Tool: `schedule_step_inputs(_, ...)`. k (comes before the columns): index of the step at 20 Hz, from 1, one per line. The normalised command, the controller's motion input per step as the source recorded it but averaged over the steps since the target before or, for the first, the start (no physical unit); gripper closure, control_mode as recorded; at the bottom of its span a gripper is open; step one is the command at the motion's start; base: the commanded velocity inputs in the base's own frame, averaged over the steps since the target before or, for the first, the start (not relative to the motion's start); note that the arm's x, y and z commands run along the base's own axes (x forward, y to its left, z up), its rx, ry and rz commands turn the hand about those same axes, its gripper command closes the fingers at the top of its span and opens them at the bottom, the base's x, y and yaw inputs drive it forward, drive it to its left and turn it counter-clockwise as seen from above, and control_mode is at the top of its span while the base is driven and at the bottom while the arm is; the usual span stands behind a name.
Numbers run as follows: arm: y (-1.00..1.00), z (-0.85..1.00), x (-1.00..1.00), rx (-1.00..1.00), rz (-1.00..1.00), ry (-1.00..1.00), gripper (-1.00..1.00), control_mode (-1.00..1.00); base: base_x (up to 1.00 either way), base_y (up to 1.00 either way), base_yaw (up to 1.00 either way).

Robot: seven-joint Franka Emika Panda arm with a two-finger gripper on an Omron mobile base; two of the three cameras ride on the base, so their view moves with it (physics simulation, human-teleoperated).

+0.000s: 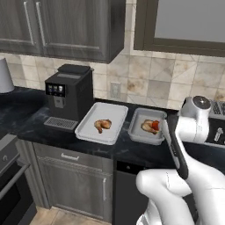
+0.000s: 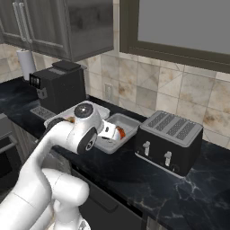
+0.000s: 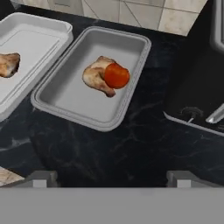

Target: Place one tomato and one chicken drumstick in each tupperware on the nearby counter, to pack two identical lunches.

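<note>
The glossy black marbled counter (image 1: 26,121) is carrying two shallow pale grey trays side by side. The left tupperware (image 1: 115,110) is holding one golden-brown chicken drumstick (image 1: 103,125). The right tupperware (image 3: 65,94) is holding a second drumstick (image 3: 95,76) with a glossy red tomato (image 3: 117,75) touching it. The gripper (image 3: 111,179) is hovering above the counter, jaws spread wide, gripping nothing.

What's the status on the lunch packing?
Claw open, empty. One tupperware holds drumstick and tomato; other tupperware drumstick only. Nothing blocking.
</note>
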Motion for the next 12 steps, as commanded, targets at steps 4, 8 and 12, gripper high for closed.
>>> schedule_step_inputs(4, 0.54, 0.58, -0.15, -0.1, 0.0, -0.15, -1.0, -1.0, 0.0, 0.0, 0.0)
schedule_step_inputs(8, 0.17, 0.2, 0.12, -0.04, 0.0, 0.01, -1.0, -1.0, 0.0, 0.0, 0.0)
schedule_step_inputs(12, 0.0, 0.02, 0.06, 0.0, 0.0, 0.03, -1.0, -1.0, 0.0, 0.0, 0.0)
